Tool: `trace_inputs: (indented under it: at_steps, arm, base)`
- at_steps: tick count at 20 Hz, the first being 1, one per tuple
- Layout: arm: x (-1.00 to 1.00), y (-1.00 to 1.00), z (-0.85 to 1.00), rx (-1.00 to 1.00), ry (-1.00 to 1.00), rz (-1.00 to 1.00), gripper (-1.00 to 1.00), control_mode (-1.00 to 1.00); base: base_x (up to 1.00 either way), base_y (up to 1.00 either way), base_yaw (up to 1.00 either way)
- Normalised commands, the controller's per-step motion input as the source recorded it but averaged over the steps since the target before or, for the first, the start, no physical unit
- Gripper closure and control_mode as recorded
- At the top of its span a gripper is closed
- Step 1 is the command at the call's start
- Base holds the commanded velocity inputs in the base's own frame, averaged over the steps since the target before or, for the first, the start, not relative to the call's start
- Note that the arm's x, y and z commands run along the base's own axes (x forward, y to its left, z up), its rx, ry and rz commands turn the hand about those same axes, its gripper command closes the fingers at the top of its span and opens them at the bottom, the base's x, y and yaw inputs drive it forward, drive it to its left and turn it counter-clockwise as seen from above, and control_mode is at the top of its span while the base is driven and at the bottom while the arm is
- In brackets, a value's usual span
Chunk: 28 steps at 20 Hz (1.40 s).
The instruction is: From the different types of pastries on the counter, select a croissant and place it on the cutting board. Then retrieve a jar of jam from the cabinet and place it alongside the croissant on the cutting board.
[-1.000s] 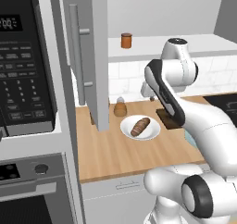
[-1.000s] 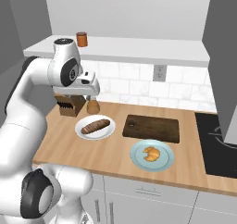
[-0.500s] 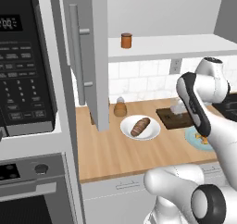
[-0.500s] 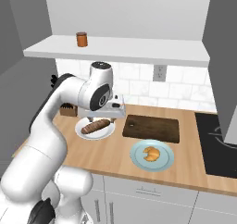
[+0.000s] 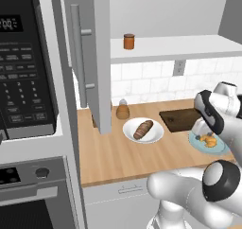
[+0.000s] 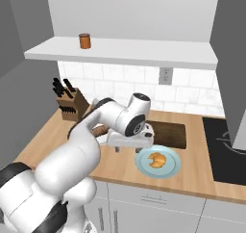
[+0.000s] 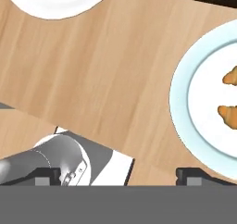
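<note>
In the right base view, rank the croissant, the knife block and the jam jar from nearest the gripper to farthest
1. croissant, on the teal plate just right of the gripper.
2. knife block, at the back left of the counter.
3. jam jar, up on the cabinet shelf.

my end effector [image 6: 130,143] hangs over the counter [image 6: 48,140] just left of the plate [image 6: 142,165] holding the croissant [image 6: 156,160]. the cutting board [image 6: 170,134] lies behind that plate, the roll [image 5: 143,129] on its own plate farther left, and the jar [image 6: 85,40] on the shelf [image 6: 144,51] above.
</note>
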Motion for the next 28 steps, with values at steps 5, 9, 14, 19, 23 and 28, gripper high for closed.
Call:
trace_inputs:
  at_steps: [5, 9, 14, 19, 23, 28]
  arm:
    - [0.09, -0.09, -0.05, -0.01, 0.04, -0.08, -1.00, -1.00]
    - [0.03, -0.49, -0.15, -0.02, -0.15, -0.18, -1.00, -1.00]
    - [0.10, -0.14, -0.10, -0.07, -0.33, -0.12, -1.00, -1.00]
    - [0.01, -0.03, -0.42, -0.08, -0.31, -0.11, -1.00, -1.00]
    - [0.14, -0.13, -0.47, -0.08, -0.12, -0.18, -1.00, -1.00]
    - [0.31, -0.33, -0.23, -0.07, -0.02, -0.21, -1.00, -1.00]
  base:
    - [0.00, 0.00, 0.00]
    - [0.00, 0.00, 0.00]
    - [0.00, 0.00, 0.00]
    - [0.00, 0.00, 0.00]
    - [0.00, 0.00, 0.00]
    - [0.00, 0.00, 0.00]
